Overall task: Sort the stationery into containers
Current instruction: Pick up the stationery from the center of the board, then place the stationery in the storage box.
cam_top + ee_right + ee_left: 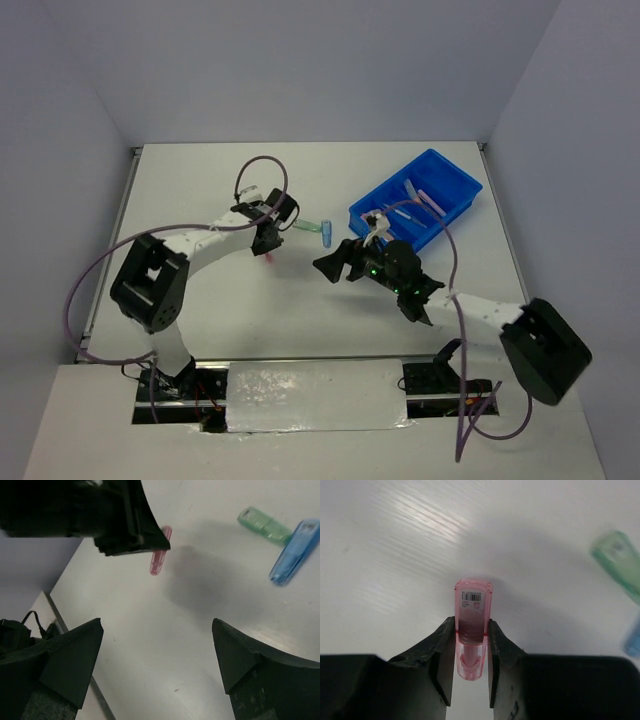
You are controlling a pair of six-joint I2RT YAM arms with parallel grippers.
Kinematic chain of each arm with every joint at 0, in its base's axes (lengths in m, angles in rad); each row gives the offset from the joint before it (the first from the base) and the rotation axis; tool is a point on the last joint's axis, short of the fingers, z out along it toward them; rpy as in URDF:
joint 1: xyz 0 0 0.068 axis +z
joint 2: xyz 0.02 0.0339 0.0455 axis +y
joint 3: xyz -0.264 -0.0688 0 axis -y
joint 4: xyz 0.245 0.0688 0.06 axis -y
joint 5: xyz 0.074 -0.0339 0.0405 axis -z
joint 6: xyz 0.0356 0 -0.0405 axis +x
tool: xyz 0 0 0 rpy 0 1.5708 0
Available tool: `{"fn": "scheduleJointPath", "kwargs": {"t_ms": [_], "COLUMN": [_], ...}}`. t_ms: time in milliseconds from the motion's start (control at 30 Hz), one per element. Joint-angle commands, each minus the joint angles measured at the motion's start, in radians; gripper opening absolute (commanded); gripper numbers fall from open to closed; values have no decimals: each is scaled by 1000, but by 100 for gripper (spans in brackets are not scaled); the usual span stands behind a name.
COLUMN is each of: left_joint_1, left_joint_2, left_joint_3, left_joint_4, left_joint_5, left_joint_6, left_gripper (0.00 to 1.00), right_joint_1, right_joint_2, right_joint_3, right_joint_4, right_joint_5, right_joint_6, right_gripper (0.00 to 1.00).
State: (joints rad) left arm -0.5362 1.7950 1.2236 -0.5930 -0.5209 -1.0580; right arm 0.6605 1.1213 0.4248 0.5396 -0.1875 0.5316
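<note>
My left gripper [471,626] is shut on a pink highlighter [472,605], its jaws pressing both sides. In the top view the left gripper [268,240] holds the pink highlighter [272,257] a little above the table left of centre. A green pen [305,227] and a light blue pen [326,234] lie just to its right. My right gripper [330,265] is open and empty, just right of them. The blue tray [455,180] at the back right holds several pens.
In the right wrist view the open right gripper [157,625] hovers over bare table, with the left gripper [125,520], pink highlighter [160,555], green pen [264,525] and blue pen [295,550] ahead. The left wrist view shows the green pen [617,560] at right.
</note>
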Motion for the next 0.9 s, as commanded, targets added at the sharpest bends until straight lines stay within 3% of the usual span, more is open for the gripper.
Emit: {"fn": "scheduleJointPath", "kwargs": {"t_ms": [0, 233, 600, 867], "left_joint_1": [-91, -197, -211, -211], "left_joint_2": [-141, -278, -358, -390], "left_joint_3": [14, -15, -85, -82], "left_joint_4": [38, 142, 246, 257], "left_joint_5": [2, 67, 173, 171], "left_joint_6": [-65, -95, -111, -112], "left_gripper": [0, 0, 0, 0], "right_joint_1": [54, 122, 120, 120], "right_joint_2": [132, 330, 359, 425], "right_joint_3": [-34, 80, 135, 164], "right_joint_4": [463, 485, 425, 408], "right_joint_5": [46, 114, 154, 155], "right_joint_6": [166, 165, 110, 105], "right_gripper": [95, 86, 66, 65]}}
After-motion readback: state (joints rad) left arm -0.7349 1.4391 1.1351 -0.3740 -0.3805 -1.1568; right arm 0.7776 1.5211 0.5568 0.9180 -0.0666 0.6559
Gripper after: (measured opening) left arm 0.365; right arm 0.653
